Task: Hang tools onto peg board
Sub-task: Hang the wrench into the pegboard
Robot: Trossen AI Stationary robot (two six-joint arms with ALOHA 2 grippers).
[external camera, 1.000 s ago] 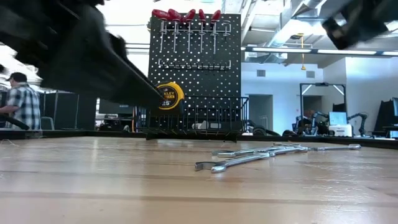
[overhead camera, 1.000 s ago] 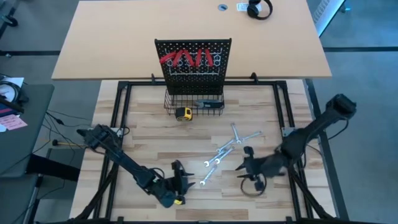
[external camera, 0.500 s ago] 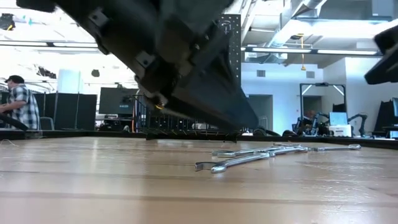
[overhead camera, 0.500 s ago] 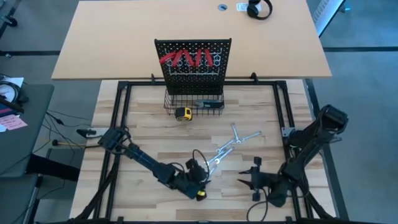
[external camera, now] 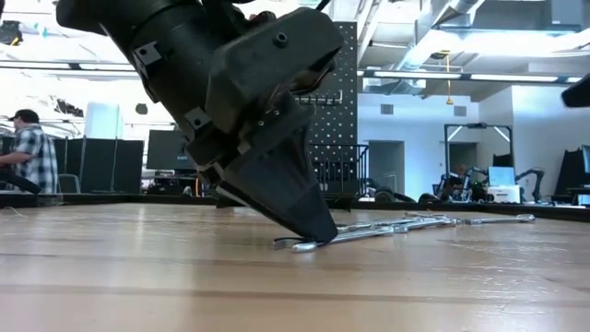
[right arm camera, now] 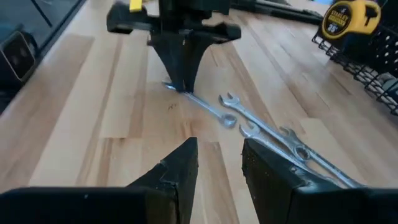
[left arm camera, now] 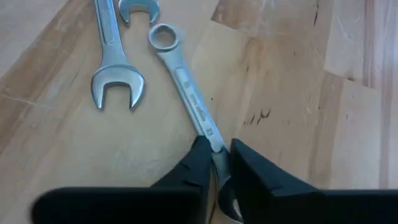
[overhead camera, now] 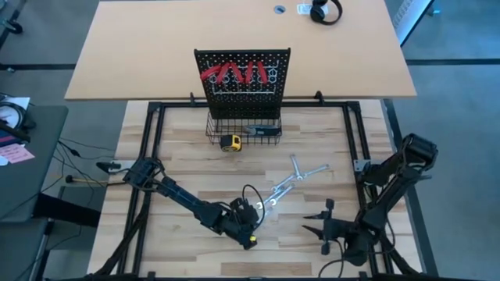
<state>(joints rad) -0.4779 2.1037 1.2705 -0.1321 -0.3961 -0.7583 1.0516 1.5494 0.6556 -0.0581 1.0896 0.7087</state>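
The black peg board (overhead camera: 242, 74) stands upright at the table's far edge. Red-handled screwdrivers (overhead camera: 234, 74) hang on it, and a wire basket (overhead camera: 244, 129) sits at its foot. Several silver wrenches (overhead camera: 301, 176) lie flat on the table in the middle. My left gripper (overhead camera: 256, 212) slants down onto the nearest wrench (left arm camera: 186, 87) and is shut on it. My right gripper (overhead camera: 316, 220) hangs open at the near right, a little above the table, with nothing between its fingers (right arm camera: 183, 162). My left gripper pinches the nearest wrench's shaft (left arm camera: 214, 142) between its two fingertips, close to the wrench's near end. The fingers slant down from the table's near left side and lie roughly along the shaft. The wrench lies flat on the table, its ring end (left arm camera: 163, 35) pointing away.
A yellow tape measure (overhead camera: 230, 142) sits in front of the basket's left end. The other wrenches (right arm camera: 273, 134) lie just beyond the held one, partly crossing each other. A black frame (overhead camera: 148, 156) borders the table. A person (external camera: 28, 152) shows in the room behind.
My left gripper has gone toward the table's right edge, to the wrenches. It has tipped down and rolled, and its fingertips now stand on the nearest wrench. My right gripper has swung toward the near right and sunk a little.
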